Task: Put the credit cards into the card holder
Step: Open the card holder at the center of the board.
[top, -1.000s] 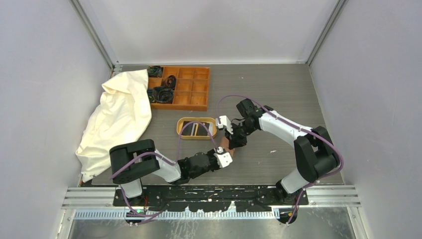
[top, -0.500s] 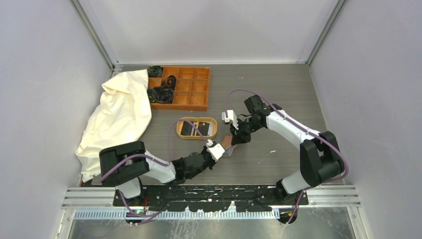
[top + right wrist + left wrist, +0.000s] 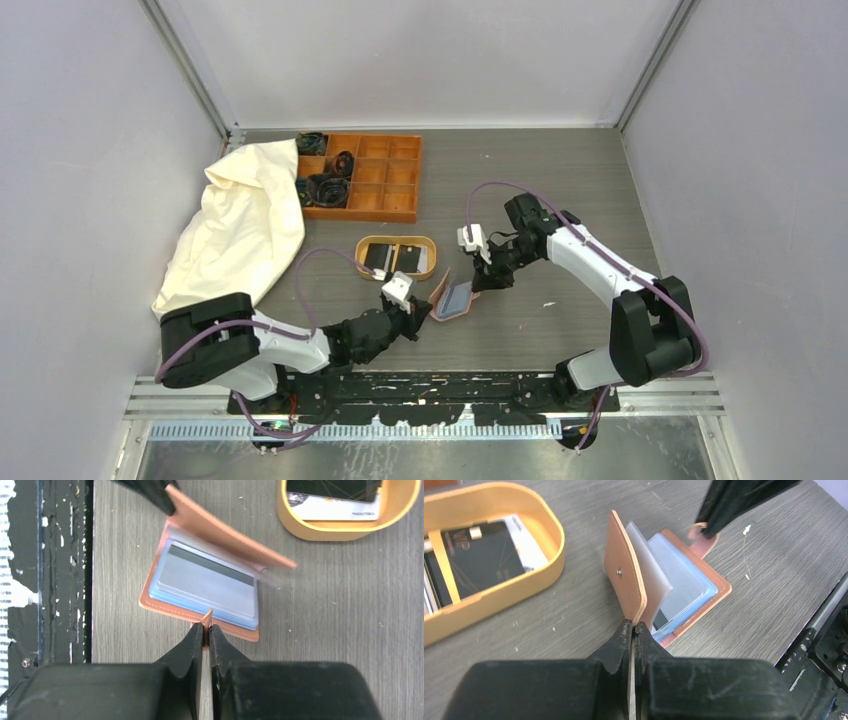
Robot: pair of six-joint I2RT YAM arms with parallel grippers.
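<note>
The reddish-brown card holder (image 3: 452, 297) is held open above the table, with clear sleeves and a pale blue card inside. My left gripper (image 3: 634, 624) is shut on the edge of its front cover (image 3: 624, 572) and holds that flap upright. My right gripper (image 3: 206, 625) is shut on the holder's snap tab (image 3: 206, 616) at the opposite edge; the base (image 3: 165, 605) is held up off the table. Black and pale credit cards (image 3: 392, 258) lie in the oval wooden tray (image 3: 395, 273), also seen in the left wrist view (image 3: 479, 555).
An orange compartment box (image 3: 362, 176) with dark items stands at the back. A cream cloth (image 3: 235, 235) lies at the left. The black rail (image 3: 50, 570) at the table's near edge is close to the holder.
The holder has been pulled open: my left gripper moved left with the cover flap, my right gripper moved right with the snap tab. The inside sleeves now show.
</note>
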